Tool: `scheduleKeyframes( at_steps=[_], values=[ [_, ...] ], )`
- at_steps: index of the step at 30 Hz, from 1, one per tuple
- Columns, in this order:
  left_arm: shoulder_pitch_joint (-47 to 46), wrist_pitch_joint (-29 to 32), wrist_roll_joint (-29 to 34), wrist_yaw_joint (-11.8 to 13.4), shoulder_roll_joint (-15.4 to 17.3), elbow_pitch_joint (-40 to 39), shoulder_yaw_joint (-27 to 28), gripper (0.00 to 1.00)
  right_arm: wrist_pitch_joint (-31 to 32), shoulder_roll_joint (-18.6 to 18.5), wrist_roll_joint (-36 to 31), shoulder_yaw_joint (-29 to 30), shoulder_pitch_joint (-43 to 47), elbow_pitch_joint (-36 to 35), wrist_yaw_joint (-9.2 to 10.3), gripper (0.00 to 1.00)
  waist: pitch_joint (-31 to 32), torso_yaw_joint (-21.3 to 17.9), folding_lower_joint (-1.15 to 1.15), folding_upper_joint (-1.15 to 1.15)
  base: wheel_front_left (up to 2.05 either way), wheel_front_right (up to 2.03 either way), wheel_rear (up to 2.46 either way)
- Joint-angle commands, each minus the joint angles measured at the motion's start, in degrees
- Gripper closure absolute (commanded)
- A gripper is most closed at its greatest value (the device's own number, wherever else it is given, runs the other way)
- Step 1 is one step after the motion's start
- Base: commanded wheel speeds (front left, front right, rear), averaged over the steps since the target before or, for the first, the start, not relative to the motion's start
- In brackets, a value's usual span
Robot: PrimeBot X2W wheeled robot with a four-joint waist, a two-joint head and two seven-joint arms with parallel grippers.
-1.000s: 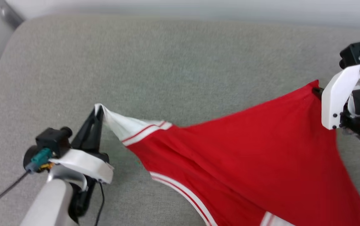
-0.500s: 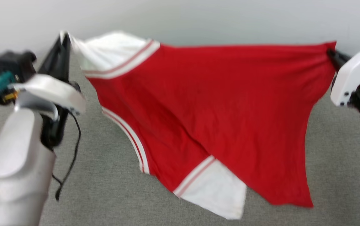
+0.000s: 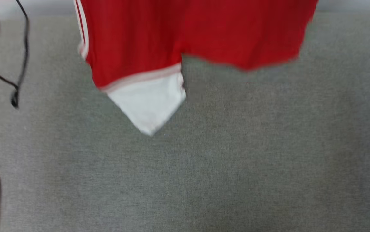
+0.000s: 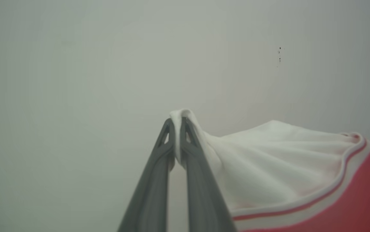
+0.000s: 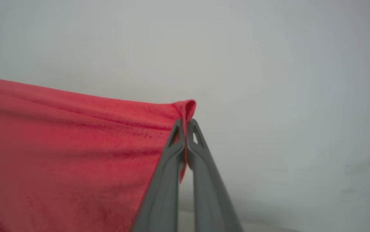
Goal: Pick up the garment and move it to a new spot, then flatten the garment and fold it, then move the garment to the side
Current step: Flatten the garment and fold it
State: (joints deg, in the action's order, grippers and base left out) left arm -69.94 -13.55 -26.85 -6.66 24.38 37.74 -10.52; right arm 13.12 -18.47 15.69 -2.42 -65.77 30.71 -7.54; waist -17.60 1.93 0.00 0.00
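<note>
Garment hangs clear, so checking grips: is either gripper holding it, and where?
Both: the left gripper pinches the garment at a white sleeve's tip, the right gripper a red corner.

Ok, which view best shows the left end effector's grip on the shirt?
The left wrist view: the left end effector is shut on the shirt at its white sleeve edge. The head view shows its hanging lower part; the right wrist view, its red corner in the right end effector.

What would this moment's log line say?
left pincer: shut on white sleeve | right pincer: shut on red edge | garment: hanging over grey surface
</note>
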Motion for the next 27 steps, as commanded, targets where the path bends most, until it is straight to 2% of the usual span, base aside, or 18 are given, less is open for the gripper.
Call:
scheduleKeyframes(
  at_steps=[1,5,14,27],
  values=[
    [-2.73,-0.63,0.58,-0.06,0.98,0.19,0.45,1.0,-0.89,-0.62,-0.64,0.41,-2.53,-0.13,0.1,1.0,-4.26,-0.04,0.0,0.0,0.0,0.0,0.0],
    [-9.45,-1.33,1.0,-0.21,2.48,-0.28,1.17,1.0,-3.11,-0.64,-2.24,0.88,-9.14,-0.69,0.11,1.0,-8.99,-0.29,0.0,0.0,0.0,0.0,0.0],
    [-17.94,-1.69,1.1,-0.54,4.06,-0.66,2.33,1.0,-6.67,0.1,-3.81,-0.6,-19.21,0.64,0.11,1.0,-16.72,-0.63,0.0,0.0,0.0,0.0,0.0],
    [-15.67,-1.74,-0.69,-0.84,2.73,3.32,1.5,1.0,-10.3,2.65,-3.51,-7.27,-23.23,9.51,0.09,1.0,-23.36,-0.32,0.0,0.0,0.0,0.0,0.0]
  ],
)
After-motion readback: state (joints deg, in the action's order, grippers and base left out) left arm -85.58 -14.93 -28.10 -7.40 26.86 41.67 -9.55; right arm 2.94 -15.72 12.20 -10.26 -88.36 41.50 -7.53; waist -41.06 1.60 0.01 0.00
